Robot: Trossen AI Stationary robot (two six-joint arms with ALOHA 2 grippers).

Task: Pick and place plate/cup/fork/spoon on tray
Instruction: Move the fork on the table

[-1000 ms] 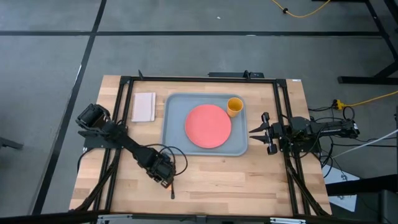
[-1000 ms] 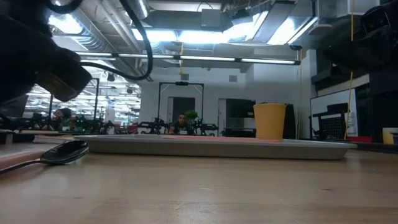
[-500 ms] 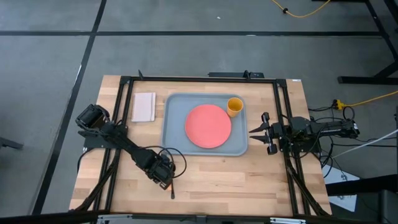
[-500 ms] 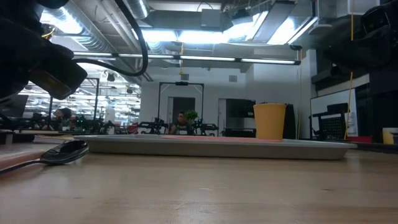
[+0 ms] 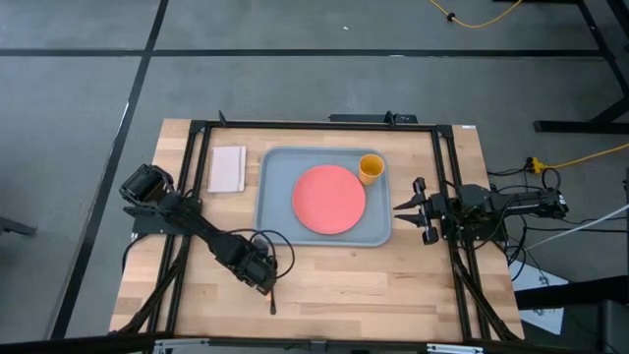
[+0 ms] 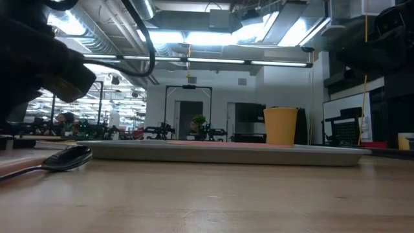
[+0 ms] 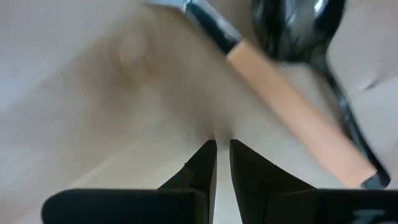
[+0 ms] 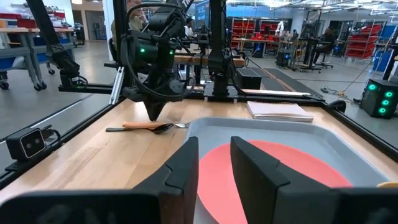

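Observation:
The grey-blue tray (image 5: 273, 192) lies mid-table. The coral plate (image 5: 329, 199) lies flat in it, and the yellow cup (image 5: 371, 167) stands upright in its far right corner. The dark spoon (image 7: 298, 25) and the orange-handled fork (image 7: 292, 118) lie side by side on the wood near the table's near left. My left gripper (image 5: 259, 279) points down just above them, fingers part open, tips beside the fork's handle (image 8: 134, 125). My right gripper (image 5: 397, 207) waits open beside the tray's right rim.
A small pale pad (image 5: 227, 169) lies on the table left of the tray. Black frame rails (image 5: 192, 177) run along the table's left, right and far sides. The spoon's bowl (image 6: 68, 158) shows in the low view, in front of the tray's rim (image 6: 226, 152).
My left arm has shifted only slightly above the spoon and fork. The spoon, tray, plate and cup lie as before.

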